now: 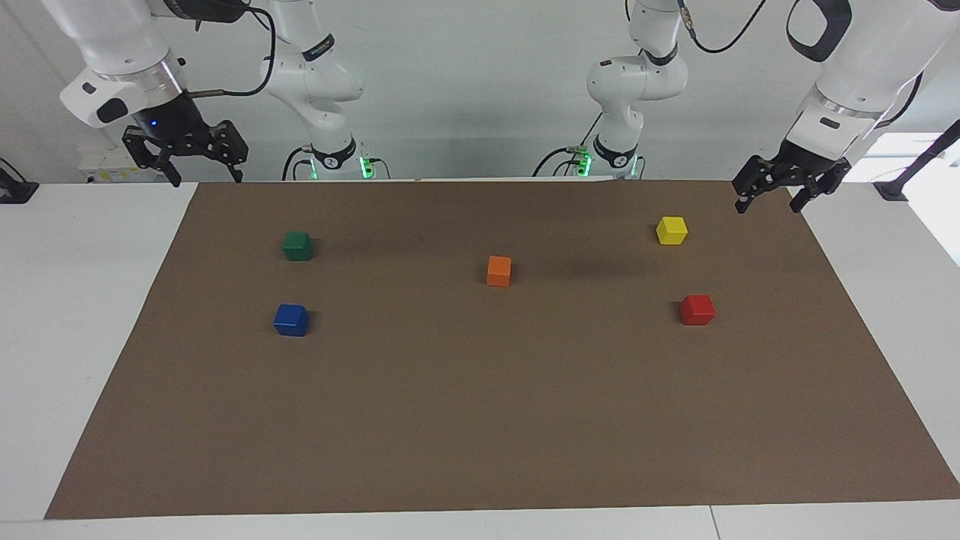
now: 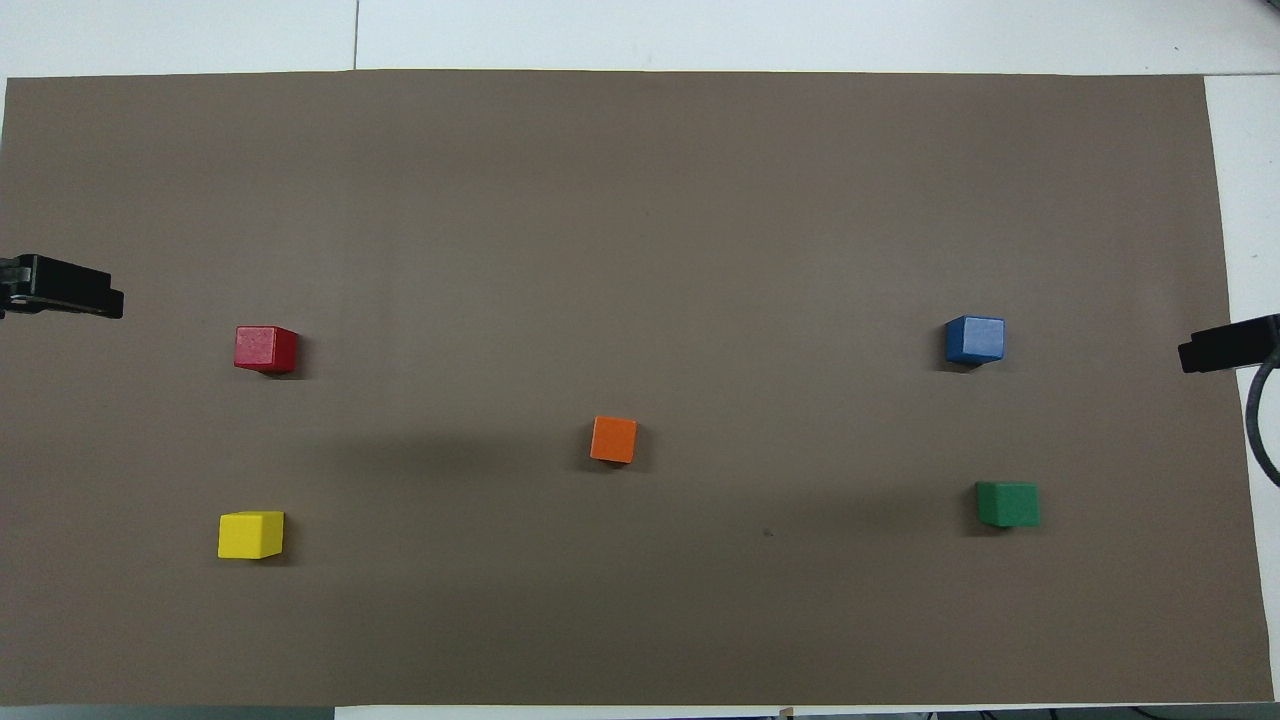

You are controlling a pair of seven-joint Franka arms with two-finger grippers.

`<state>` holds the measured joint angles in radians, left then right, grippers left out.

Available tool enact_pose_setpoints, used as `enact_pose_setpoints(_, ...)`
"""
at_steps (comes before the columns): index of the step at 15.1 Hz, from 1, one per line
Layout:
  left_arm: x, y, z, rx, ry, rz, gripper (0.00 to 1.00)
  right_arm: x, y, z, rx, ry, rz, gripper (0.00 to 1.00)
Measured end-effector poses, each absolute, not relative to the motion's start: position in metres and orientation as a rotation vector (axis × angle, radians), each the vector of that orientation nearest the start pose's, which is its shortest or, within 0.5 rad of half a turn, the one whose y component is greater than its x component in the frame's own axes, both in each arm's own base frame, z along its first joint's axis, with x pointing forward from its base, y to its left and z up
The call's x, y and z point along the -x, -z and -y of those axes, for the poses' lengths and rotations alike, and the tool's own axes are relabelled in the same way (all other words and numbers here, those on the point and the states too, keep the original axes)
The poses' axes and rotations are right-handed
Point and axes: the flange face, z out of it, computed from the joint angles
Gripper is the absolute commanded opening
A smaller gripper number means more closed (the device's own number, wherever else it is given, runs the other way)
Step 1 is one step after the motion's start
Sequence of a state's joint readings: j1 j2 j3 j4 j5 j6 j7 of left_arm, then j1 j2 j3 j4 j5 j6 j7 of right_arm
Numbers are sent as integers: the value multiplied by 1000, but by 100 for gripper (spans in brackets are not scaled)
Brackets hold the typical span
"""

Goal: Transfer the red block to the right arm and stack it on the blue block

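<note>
The red block sits on the brown mat toward the left arm's end of the table. The blue block sits on the mat toward the right arm's end. My left gripper is open and empty, raised over the mat's edge at its own end; its tip shows in the overhead view. My right gripper, with the blue light on its wrist, is open and empty, raised over the mat's edge at its own end; its tip also shows in the overhead view. Both arms wait.
A yellow block lies nearer to the robots than the red block. A dark green block lies nearer to the robots than the blue block. An orange block sits mid-mat. The brown mat covers most of the white table.
</note>
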<state>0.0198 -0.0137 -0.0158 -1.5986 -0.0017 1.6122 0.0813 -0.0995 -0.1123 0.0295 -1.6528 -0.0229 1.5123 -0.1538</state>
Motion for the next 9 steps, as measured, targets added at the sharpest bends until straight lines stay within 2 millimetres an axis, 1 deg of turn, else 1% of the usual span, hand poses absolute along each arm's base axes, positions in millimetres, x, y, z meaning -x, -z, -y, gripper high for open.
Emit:
enact_pose_setpoints(7, -554, -622, -7, 3140, 39, -106, 100, -511, -641, 39, 3161, -49, 127, 100)
enact_pose_setpoints(9, -557, -615, -12, 3139, 62, -92, 100, -512, -641, 37, 3162, -49, 131, 100)
